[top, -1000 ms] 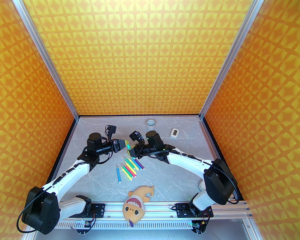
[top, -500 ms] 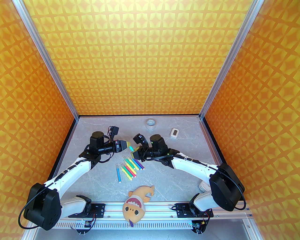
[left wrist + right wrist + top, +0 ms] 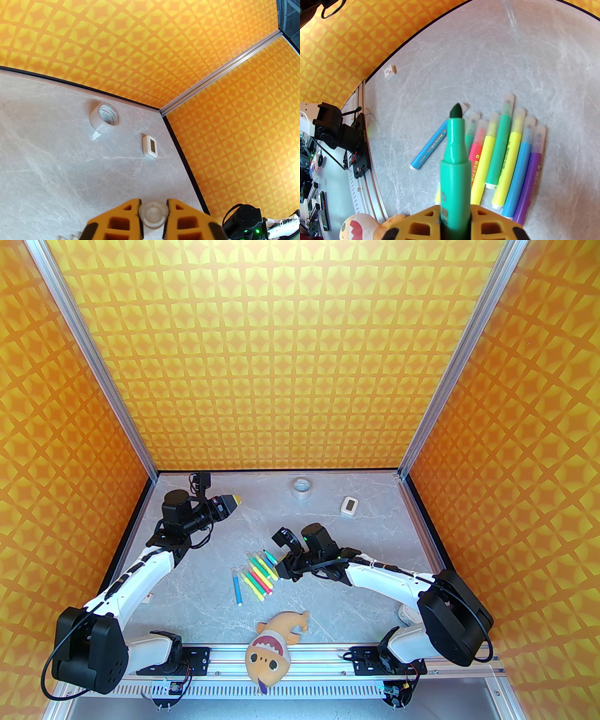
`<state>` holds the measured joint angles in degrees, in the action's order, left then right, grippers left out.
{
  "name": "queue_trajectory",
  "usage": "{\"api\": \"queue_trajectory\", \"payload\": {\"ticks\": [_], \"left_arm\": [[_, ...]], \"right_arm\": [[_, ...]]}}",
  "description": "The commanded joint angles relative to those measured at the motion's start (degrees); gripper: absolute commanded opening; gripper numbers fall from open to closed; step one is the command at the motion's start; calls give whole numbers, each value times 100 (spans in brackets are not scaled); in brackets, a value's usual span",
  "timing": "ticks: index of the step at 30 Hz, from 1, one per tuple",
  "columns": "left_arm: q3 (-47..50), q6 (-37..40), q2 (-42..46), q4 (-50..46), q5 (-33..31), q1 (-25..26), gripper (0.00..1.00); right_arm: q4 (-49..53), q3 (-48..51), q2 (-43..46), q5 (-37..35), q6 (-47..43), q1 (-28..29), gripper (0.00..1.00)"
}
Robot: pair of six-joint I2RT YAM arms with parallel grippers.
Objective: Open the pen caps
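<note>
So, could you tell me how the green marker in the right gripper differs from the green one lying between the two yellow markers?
The held green marker is uncapped, its dark tip bare; the row's green marker wears a whitish cap. The held one is clamped in the right gripper above the table; the row one lies flat between its neighbours. Both have slim green barrels.

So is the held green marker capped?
Uncapped: the green marker in the right gripper shows a bare dark tip; the left gripper pinches a whitish cap.
</note>
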<state>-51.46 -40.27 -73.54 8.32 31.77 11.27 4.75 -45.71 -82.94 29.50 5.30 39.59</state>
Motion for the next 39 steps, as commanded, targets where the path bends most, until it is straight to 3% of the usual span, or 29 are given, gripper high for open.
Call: {"api": "queue_trajectory", "payload": {"ticks": [1, 3, 7, 12, 16, 30, 39], "left_arm": [[-537, 786, -2, -1232, -544, -98, 0], [-834, 1416, -99, -2201, -1135, -107, 0], [-1120, 2110, -335, -3242, -2185, -140, 0], [-1404, 2599, -892, -3907, -2783, -325, 0], [-1566, 2772, -1323, -3978, -2928, -560, 0], [-3151, 3295, -3617, -4731, -3084, -1142, 0], [-3619, 3394, -4226, -5075, -3101, -1232, 0]], "right_arm": [[200, -54, 256, -877, 56, -203, 0], [447, -196, 252, -1489, 44, -361, 0], [878, -566, 22, -2207, -59, -730, 0], [1520, -1225, -635, -3191, -261, -981, 0], [1678, -1552, -1102, -3472, -288, -1256, 0], [2047, -2322, -2154, -3417, -180, -1908, 0], [2489, -2709, -2573, -3319, -97, -2112, 0]]}}
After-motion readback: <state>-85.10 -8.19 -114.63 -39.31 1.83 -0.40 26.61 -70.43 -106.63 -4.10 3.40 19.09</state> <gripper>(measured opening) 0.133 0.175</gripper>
